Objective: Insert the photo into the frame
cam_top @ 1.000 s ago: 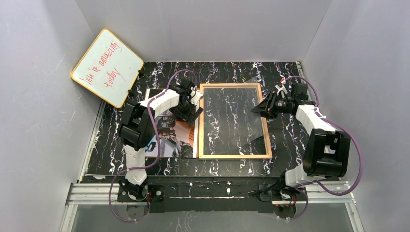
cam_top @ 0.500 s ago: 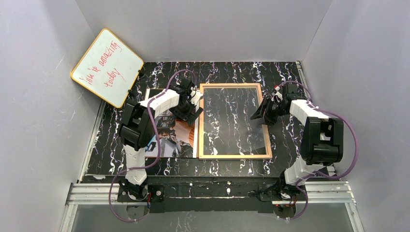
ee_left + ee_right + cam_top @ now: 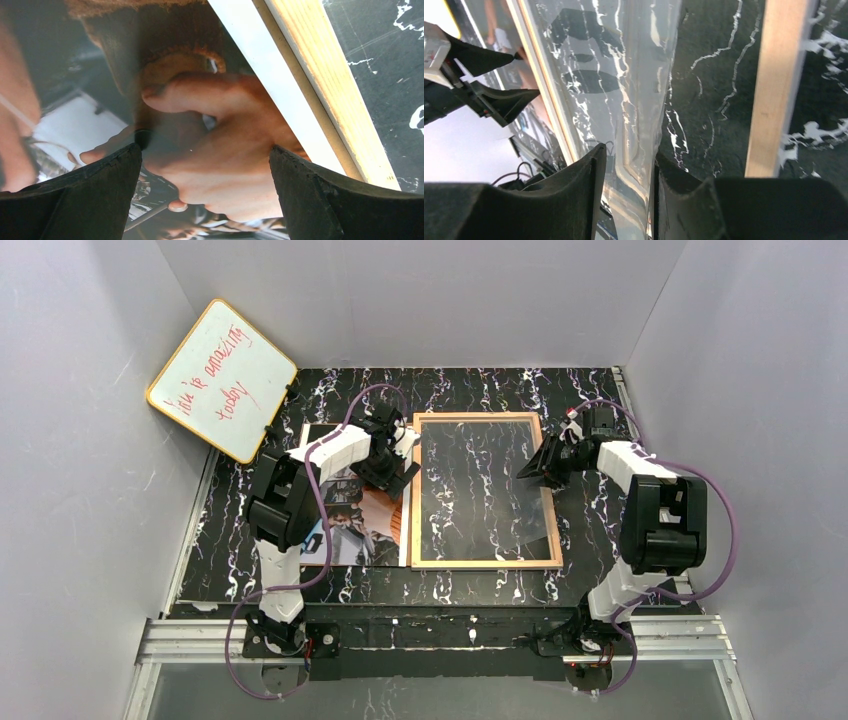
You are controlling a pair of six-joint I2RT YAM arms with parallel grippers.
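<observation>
On the table (image 3: 480,585), photo (image 3: 375,530) lies face up just left of the frame (image 3: 480,563), not yet inserted; my left gripper (image 3: 395,472) hangs wide open over it, right gripper (image 3: 535,465) half-closed around the clear pane (image 3: 480,490), grip uncertain.

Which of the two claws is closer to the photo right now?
Left. The left gripper hangs over the photo, by the frame; the right gripper is at the frame's far side, straddling a clear sheet.

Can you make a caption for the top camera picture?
Right gripper holds a clear sheet tilted over the frame; open left gripper hovers above the photo beside it.
</observation>
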